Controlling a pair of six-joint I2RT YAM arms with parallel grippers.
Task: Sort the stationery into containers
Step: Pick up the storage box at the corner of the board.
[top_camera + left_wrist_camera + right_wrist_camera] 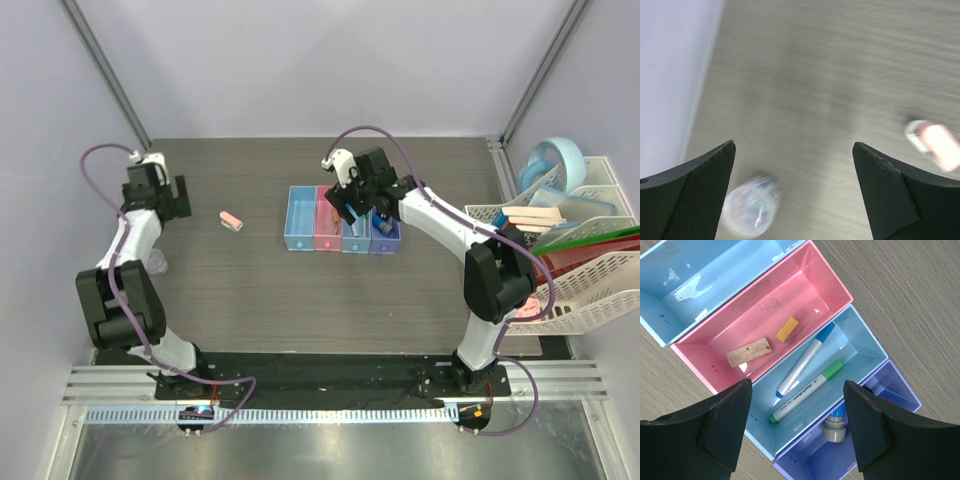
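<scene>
Left hand (795, 190) open, empty over worktop (815, 75); pink stapler (231, 221) at its 4 o'clock, top view. Right hand (797, 425) open above light blue bin (866, 335) holding two pens (805, 359).

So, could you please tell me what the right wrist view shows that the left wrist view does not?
Only the right wrist: a tan block in the pink bin, a blue-capped pen and a green-tipped pen in a light blue bin. Only the left wrist: a clear roll and the pink stapler on the table. Both: the table; the left pincer and right pincer each open.
</scene>
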